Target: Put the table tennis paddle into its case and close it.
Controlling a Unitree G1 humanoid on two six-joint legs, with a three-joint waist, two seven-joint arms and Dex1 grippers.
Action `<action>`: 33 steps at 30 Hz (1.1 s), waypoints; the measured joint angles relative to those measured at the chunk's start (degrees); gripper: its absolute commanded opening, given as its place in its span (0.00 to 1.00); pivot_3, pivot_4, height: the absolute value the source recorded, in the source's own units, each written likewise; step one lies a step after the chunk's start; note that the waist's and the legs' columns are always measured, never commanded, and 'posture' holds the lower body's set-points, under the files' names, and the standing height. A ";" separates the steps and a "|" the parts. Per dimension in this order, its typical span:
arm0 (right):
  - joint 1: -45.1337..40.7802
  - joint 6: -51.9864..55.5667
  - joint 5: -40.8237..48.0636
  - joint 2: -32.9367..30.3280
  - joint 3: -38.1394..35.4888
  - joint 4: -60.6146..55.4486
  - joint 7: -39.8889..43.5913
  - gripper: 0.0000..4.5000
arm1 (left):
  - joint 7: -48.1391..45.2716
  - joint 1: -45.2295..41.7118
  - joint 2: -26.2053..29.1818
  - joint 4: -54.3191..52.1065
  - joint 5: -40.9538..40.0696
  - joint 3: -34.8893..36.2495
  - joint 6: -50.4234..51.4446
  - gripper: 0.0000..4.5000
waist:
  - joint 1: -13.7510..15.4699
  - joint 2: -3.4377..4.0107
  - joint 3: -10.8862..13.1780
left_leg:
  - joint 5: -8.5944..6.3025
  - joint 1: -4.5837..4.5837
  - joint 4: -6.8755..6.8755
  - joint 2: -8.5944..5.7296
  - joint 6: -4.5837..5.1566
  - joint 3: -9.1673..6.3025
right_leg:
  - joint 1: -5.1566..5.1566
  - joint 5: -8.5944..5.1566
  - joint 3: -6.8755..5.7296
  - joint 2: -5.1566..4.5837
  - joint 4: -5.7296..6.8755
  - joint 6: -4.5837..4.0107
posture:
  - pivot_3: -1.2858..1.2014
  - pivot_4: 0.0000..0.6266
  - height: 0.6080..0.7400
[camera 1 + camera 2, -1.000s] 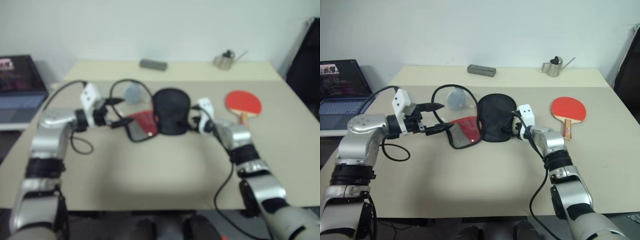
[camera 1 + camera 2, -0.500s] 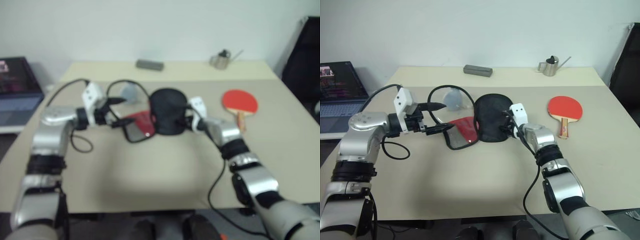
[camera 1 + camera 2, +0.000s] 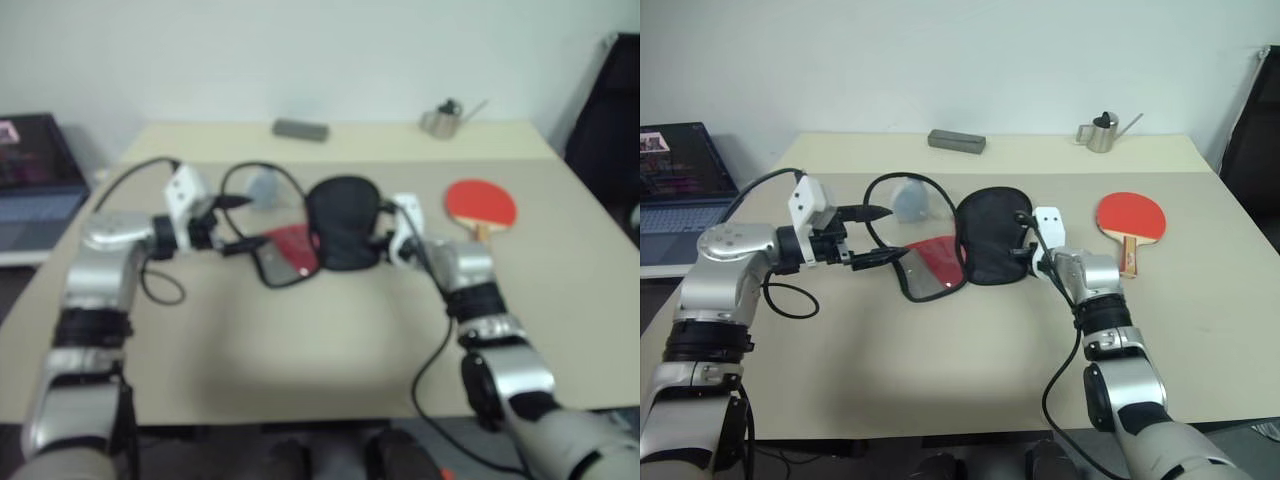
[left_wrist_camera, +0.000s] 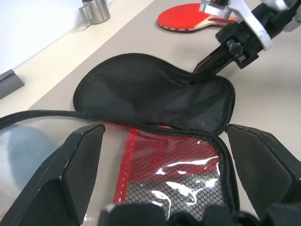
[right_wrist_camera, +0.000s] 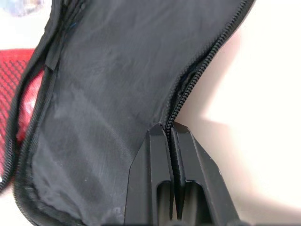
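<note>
The case [image 3: 985, 240] lies open mid-tabletop [image 3: 940, 370], black lining up. The right tool [image 5: 170, 134] pinches its zipper edge; the left tool [image 3: 872, 236] hangs wide beside it. The table tennis paddle [image 3: 1131, 217] rests right.

case [image 3: 985, 240] lying open mid-table [image 3: 940, 360] | paddle [image 3: 1130, 218] lying right of case, apart | right gripper [image 5: 170, 136] sitting at case's right edge, pinching zipper rim | left gripper [image 3: 872, 235] hovering left of case | metal cup [image 3: 1103, 132] and flat bar [image 3: 957, 141] sitting at far edge | laptop [image 3: 680, 175] sitting off table, left
</note>
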 measured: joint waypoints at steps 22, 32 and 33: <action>10.34 15.60 3.80 1.54 -10.92 -22.30 -13.18 0.00 | -2.81 -1.00 -1.48 0.03 0.04 -1.49 -0.02 1.00 | 0.00 0.00 0.00 | 0.00 0.02 0.00 -0.01 0.03 -0.01 | 0.01 0.00 -0.02 0.02 0.06 0.00 | 0.52 0.24 1.00; 10.62 15.31 3.91 -0.47 -9.80 -22.38 -11.60 0.21 | -3.41 -1.34 -1.88 0.04 0.10 -1.51 -0.02 1.00 | 0.00 0.00 0.00 | 0.00 0.02 0.00 -0.01 0.03 0.00 | 0.01 0.00 -0.01 0.03 0.05 0.00 | 0.52 0.24 1.00; 10.62 15.17 3.91 -0.62 -9.79 -22.38 -11.60 0.28 | -3.44 -1.34 -1.92 0.04 0.11 -1.51 -0.02 1.00 | 0.00 0.00 0.00 | 0.00 0.02 0.00 -0.01 0.03 0.00 | 0.01 0.00 -0.01 0.03 0.05 0.00 | 0.52 0.24 1.00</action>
